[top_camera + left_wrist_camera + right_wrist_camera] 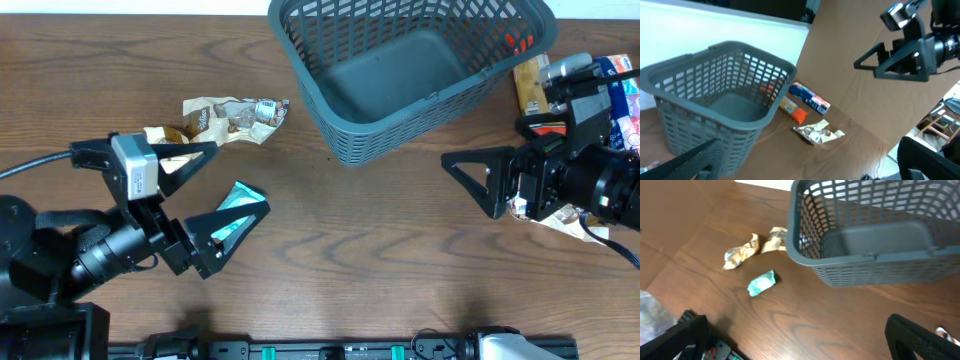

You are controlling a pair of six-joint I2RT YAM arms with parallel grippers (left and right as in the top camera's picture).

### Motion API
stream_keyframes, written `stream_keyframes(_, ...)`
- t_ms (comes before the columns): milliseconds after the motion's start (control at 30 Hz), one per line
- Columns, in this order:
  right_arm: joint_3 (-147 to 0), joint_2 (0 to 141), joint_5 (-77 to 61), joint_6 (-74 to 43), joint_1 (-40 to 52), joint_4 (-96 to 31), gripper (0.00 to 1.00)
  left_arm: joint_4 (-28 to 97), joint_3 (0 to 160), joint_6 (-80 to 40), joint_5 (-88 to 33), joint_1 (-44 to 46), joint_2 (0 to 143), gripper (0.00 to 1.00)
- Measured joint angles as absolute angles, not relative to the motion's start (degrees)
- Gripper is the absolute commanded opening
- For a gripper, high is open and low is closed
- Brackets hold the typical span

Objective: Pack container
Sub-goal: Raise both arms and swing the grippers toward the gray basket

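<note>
We are seeing the grey-blue lattice basket (395, 140) sitting at the far middle of the wooden table (350, 260). Crumpled beige wrappers (235, 112) are lying just left of it. Nearer, our left gripper (240, 178) is hanging released, jaws spread wide, above a teal packet (243, 195). Our right gripper (460, 170), also released and grasping nothing, is waiting right of the basket, near a blue packet (625, 105).

Grey-blue lattice container (420, 80); teal packet (761, 282).
</note>
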State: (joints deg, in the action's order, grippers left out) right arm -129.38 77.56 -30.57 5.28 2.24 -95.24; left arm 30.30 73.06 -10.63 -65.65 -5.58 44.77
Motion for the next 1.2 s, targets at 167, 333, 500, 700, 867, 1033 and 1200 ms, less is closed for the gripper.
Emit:
stream_keyframes(167,-129.5,77.5,-29.4,5.3,2.2,-94.3,0.99,17.1,73.1,-13.3,-69.2,-5.6,44.9,0.99)
stream_keyframes(333,-129.6,77.5,-28.8,5.3,2.2,-92.7,0.99,-2.9,73.4,-19.5,-78.4,-5.6,44.8,0.98)
stream_keyframes(500,-129.6,77.5,-28.6,5.3,2.2,-92.7,0.99,-4.8,73.4,-24.8,-84.4,-5.6,44.3,0.99)
stream_keyframes(700,-129.6,77.5,-28.6,5.0,2.2,-92.7,0.99,-2.0,73.5,-30.1,-84.2,-5.7,44.8,0.99)
stream_keyframes(867,-129.6,77.5,-28.6,4.5,2.2,-92.4,0.99,15.2,73.9,-33.4,-74.1,-7.0,45.4,0.99)
stream_keyframes(1033,-129.7,77.5,-28.6,3.5,2.2,-92.2,0.99,26.9,73.8,-35.0,-56.5,-7.7,46.3,0.99)
stream_keyframes(1200,-129.6,77.5,-28.6,1.5,2.2,-92.2,0.99,29.7,73.8,-35.9,-48.4,-7.8,46.5,0.99)
